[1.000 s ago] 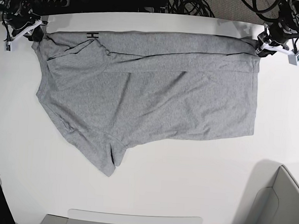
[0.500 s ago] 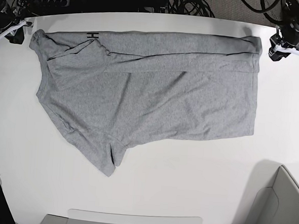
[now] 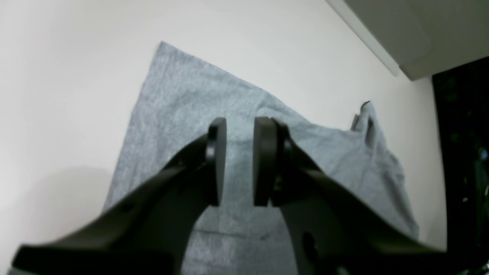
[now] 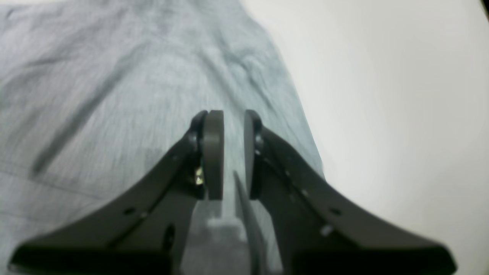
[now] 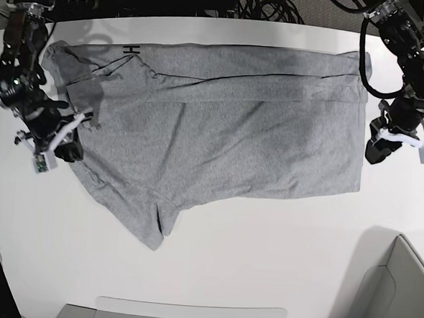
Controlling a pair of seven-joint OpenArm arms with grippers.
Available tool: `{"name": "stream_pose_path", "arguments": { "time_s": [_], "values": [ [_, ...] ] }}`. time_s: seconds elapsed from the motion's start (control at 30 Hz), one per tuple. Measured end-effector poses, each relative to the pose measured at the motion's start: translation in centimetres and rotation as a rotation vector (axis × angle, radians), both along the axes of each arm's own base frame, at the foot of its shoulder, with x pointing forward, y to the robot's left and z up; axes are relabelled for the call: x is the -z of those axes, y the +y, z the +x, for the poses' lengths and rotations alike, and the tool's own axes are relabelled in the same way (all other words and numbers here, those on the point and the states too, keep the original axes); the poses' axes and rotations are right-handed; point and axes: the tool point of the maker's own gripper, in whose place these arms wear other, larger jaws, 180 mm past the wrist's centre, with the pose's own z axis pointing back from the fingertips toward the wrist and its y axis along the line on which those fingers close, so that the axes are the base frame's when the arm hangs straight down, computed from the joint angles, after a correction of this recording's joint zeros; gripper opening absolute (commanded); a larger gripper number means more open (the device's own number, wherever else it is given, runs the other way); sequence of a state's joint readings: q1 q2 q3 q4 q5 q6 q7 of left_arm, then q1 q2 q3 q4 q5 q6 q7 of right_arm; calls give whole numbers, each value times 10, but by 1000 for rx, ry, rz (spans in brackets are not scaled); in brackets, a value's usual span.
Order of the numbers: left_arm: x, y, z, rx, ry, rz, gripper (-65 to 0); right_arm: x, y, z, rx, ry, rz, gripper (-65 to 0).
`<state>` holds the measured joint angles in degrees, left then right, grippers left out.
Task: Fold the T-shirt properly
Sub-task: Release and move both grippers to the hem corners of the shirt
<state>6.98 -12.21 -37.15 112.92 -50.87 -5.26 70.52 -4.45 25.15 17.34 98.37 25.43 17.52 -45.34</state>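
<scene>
Here, a heather-grey T-shirt [image 5: 214,123] lies spread across a white surface [image 5: 263,263], seen from above, with its far long edge already turned over into a narrow band and a small black mark showing near the collar end. One sleeve [image 5: 154,224] sticks out toward the near side, rumpled and pointing away from the body of the shirt. You have 2 arms over the cloth. The right gripper [image 5: 67,144] sits at the collar-side edge, on the left of the base view, and its wrist view shows the jaws slightly apart with nothing between them, hovering above wrinkled fabric near the shirt's edge. The left gripper [image 5: 377,149] hangs just beside the hem edge on the opposite side; its wrist view also shows the jaws a little apart and empty, with the hem corner ahead of them. Neither gripper holds cloth. The risks from here are mostly about uneven grasps. If you close on only the top layer near the folded band, the layers could separate and the earlier fold could open. If 1 gripper catches the edge and the other misses, lifting would likely skew the shirt and drag it across the surface. The loose sleeve could trail outside the next fold and leave a lump. The wrinkles under the right gripper may bunch into a thick pinch, making a crooked crease. The left gripper stands at the very edge, so a shallow pinch there may slip off.
</scene>
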Motion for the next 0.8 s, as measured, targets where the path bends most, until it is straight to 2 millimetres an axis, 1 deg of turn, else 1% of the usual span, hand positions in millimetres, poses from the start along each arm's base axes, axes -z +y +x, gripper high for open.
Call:
{"name": "stream_pose_path", "arguments": {
  "time_s": [0.1,0.2,0.27,0.33,0.4,0.43,0.47,0.5,0.53,0.63,0.67,0.73,0.8],
  "values": [
    [5,-8,3,33,20,2,-520,19,7,28,34,22,-41,-549],
    [-1,-22,15,119,9,28,-520,41,11,50,67,80,-46,-549],
    [-3,-25,17,130,5,34,-520,53,17,64,69,105,-37,-549],
    [-2,-27,17,134,11,33,-520,66,22,86,65,96,0,-549],
    [-6,-27,22,134,-1,32,-520,87,17,98,86,130,21,-549],
    [-10,-26,25,131,-19,35,-520,99,12,98,100,161,29,-549],
    [-12,-26,27,129,-26,35,-520,107,9,101,111,164,48,-550],
    [-11,-27,28,130,-25,28,-520,108,4,106,125,149,72,-550],
    [-9,-27,27,134,-22,16,-520,107,-3,110,134,160,61,-550],
    [11,-21,23,112,37,-6,-520,110,-9,110,148,172,36,-550],
    [14,-20,22,109,46,-11,-520,112,-11,106,168,165,40,-550],
    [14,-19,23,103,39,-18,-520,114,-17,94,175,180,19,-550],
    [16,-17,25,87,31,-28,-520,116,-25,71,161,215,-31,-550]
  ]
}}
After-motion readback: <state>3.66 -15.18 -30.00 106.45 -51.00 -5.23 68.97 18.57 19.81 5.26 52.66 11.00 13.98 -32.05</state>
